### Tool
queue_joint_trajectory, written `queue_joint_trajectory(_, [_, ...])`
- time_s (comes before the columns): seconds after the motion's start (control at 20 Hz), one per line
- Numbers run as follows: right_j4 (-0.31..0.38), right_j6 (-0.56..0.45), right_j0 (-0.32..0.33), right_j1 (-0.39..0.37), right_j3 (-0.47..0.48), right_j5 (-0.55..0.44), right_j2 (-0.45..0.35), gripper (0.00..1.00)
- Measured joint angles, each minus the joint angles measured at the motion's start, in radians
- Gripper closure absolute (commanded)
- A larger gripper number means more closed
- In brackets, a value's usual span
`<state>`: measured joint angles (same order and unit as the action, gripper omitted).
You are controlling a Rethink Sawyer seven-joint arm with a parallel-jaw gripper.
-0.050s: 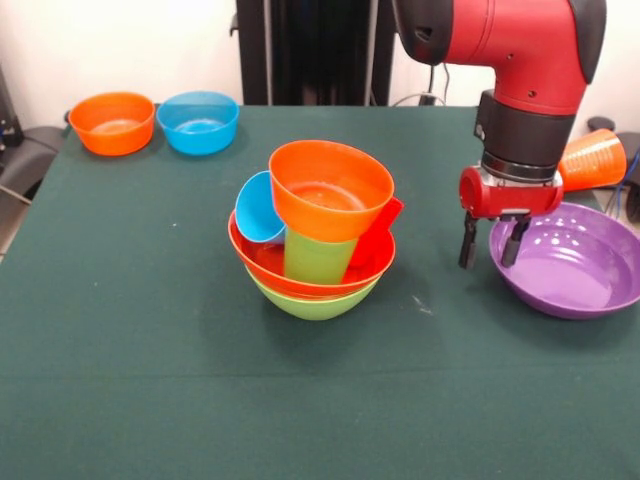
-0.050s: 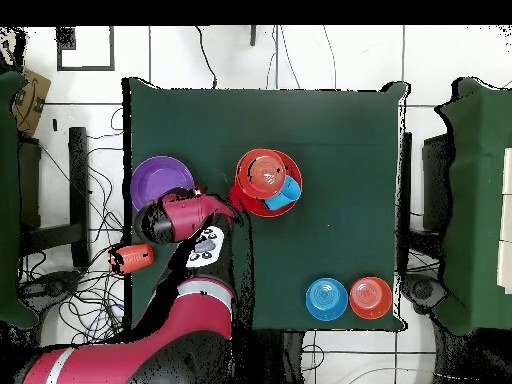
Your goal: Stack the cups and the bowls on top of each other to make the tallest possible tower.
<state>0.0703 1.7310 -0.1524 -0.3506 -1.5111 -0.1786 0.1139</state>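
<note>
The tower [image 1: 312, 300] stands mid-table on a lime green bowl that holds a large orange-red bowl [image 1: 262, 262]. In that bowl sit an upright green cup [image 1: 318, 255], a tilted light blue cup [image 1: 258, 208] and a tilted red cup [image 1: 378, 238]. A small orange bowl [image 1: 330, 188] rests tilted on top. To the right lies the purple bowl [image 1: 575, 265] [image 2: 160, 180]. My gripper [image 1: 490, 243] is open at the bowl's left rim, one finger outside and one over the bowl. An orange cup [image 1: 595, 160] [image 2: 132, 258] lies on its side behind the arm.
A small orange bowl [image 1: 112, 122] [image 2: 370, 298] and a blue bowl [image 1: 200, 122] [image 2: 326, 298] stand side by side at the table's far left corner in the front view. From overhead the tower [image 2: 265, 180] is just right of my wrist.
</note>
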Motion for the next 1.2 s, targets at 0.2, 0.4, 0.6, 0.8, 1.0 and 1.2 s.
queue_joint_trajectory(0.2, [-0.004,0.0,0.0,-0.005,0.002,0.0,-0.002,1.0])
queue_joint_trajectory(0.4, [-0.008,0.0,0.0,-0.009,0.002,0.0,-0.003,1.0])
queue_joint_trajectory(0.6, [-0.009,0.0,0.001,-0.008,0.002,0.0,-0.004,1.0])
queue_joint_trajectory(0.8, [-0.009,0.0,0.002,-0.007,0.002,0.0,-0.004,1.0])
queue_joint_trajectory(1.0, [-0.01,0.0,0.002,-0.007,0.002,0.0,-0.004,1.0])
queue_joint_trajectory(1.2, [-0.013,0.0,0.001,-0.009,0.002,0.0,-0.004,1.0])
